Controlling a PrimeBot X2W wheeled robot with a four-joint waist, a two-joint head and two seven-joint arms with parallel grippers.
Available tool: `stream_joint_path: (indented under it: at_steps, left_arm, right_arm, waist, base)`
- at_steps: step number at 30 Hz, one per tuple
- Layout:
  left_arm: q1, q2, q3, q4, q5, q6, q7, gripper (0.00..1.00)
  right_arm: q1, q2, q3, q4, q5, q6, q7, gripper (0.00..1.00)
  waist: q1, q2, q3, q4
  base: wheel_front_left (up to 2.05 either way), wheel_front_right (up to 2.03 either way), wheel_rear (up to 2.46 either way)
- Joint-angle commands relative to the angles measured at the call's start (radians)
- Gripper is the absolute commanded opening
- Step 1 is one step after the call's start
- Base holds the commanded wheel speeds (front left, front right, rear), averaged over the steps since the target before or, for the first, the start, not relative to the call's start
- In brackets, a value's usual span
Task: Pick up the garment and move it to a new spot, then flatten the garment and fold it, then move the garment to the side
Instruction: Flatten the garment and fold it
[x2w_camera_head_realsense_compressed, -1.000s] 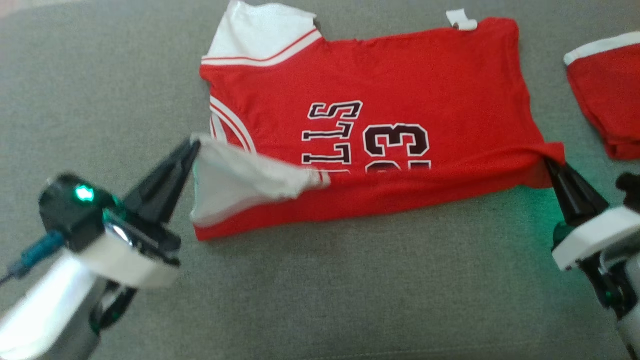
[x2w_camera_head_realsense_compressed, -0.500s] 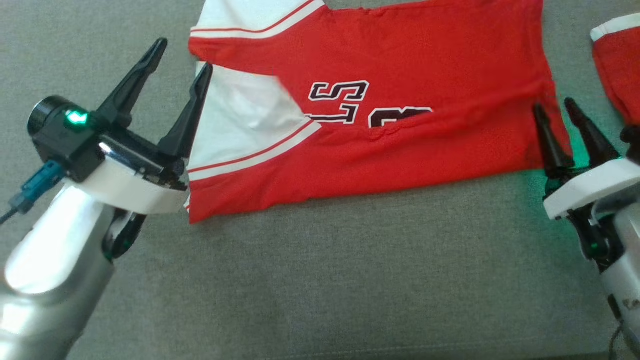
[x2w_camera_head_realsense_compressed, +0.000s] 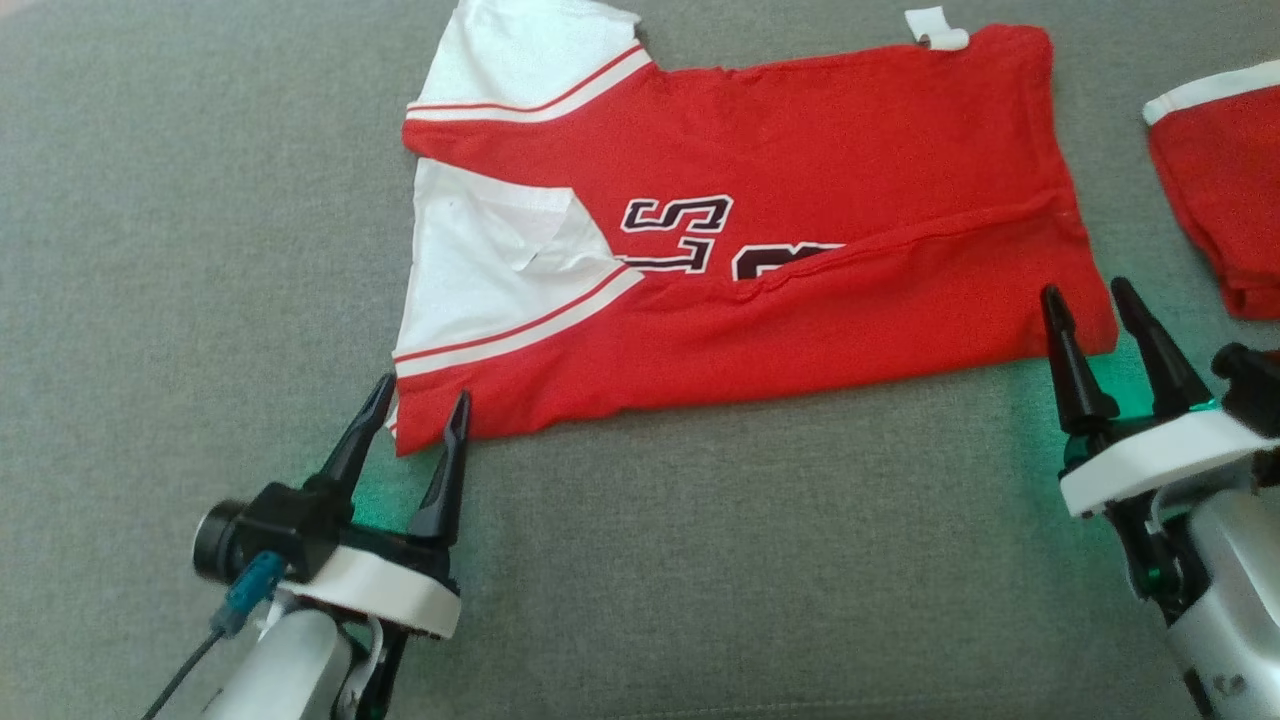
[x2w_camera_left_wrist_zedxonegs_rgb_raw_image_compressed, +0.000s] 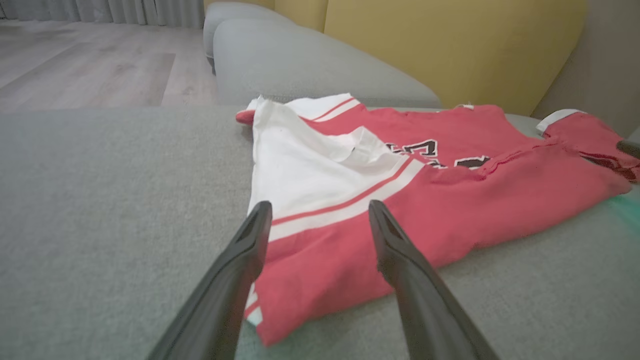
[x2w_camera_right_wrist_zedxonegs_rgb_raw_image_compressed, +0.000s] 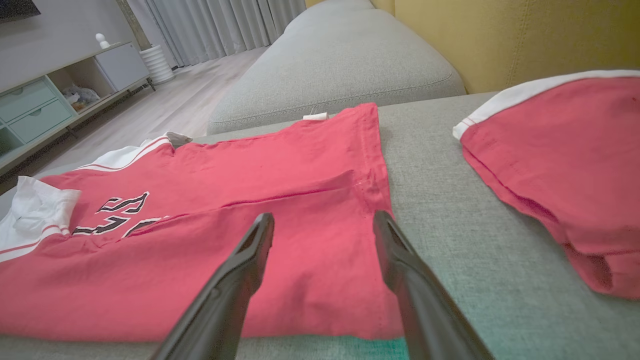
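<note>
Lying on the grey cushion (x2w_camera_head_realsense_compressed: 700, 560): the red jersey (x2w_camera_head_realsense_compressed: 800, 140) is stretching out flat, its near side folded over itself and covering the lower part of the black lettering.
Left gripper (x2w_camera_head_realsense_compressed: 423, 390): the jaws are standing wide apart and gripping nothing. The jersey's white-sleeved corner is sitting just ahead of them, between the two tips.
Right gripper (x2w_camera_head_realsense_compressed: 1084, 290): these jaws are gaping as well, holding nothing. The jersey's hem corner is lying between and just beyond the tips.
Second red piece (x2w_camera_head_realsense_compressed: 1215, 180): it is resting beyond the outer side of the right jaws, apart from the jersey.
</note>
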Motion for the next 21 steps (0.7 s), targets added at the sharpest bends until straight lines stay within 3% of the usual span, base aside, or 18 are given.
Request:
stream_joint_path:
  at_steps: [1,10,15,16,17,18,21]
  left_arm:
    - [-0.017,0.005,0.049,0.012,-0.013,0.025,0.005,1.00]
    - [-0.015,-0.018,0.050,0.171,-0.026,0.106,0.109,1.00]
    - [-0.017,-0.033,0.036,0.198,-0.057,0.078,0.156,1.00]
    - [-0.017,-0.034,0.033,0.198,-0.061,0.069,0.157,0.71]
    - [-0.017,-0.034,0.033,0.198,-0.061,0.069,0.157,0.71]
    - [-0.017,-0.034,0.028,0.195,-0.063,0.057,0.156,0.00]
    - [-0.015,-0.039,0.017,0.172,-0.080,0.016,0.146,0.00]
  right_arm:
    - [0.013,-0.008,0.008,-0.022,0.006,-0.001,-0.013,1.00]
    - [0.021,0.003,0.018,-0.018,0.006,-0.001,-0.014,1.00]
    - [0.015,-0.003,0.045,0.012,0.008,-0.001,-0.014,1.00]
    - [0.011,-0.004,0.050,0.027,0.009,-0.001,-0.013,1.00]
    - [0.011,-0.004,0.050,0.027,0.009,-0.001,-0.013,1.00]
    - [0.003,-0.004,0.052,0.044,0.009,-0.001,-0.013,1.00]
    - [-0.029,0.004,0.044,0.101,0.009,-0.001,-0.013,1.00]
  waist:
    - [0.0001,0.0000,-0.012,-0.008]
    - [0.0001,0.0000,-0.024,-0.028]
    - [0.0001,0.0000,-0.026,-0.028]
    - [0.0001,0.0000,-0.027,-0.027]
    - [0.0001,0.0000,-0.027,-0.027]
    - [0.0001,0.0000,-0.030,-0.026]
    - [0.0001,0.0000,-0.034,-0.020]
  base:
    - [0.00,0.00,0.00]
    - [0.00,0.00,0.00]
    - [0.00,0.00,0.00]
    - [0.00,0.00,0.00]
    - [0.00,0.00,0.00]
    - [0.00,0.00,0.00]
    - [0.00,0.00,0.00]
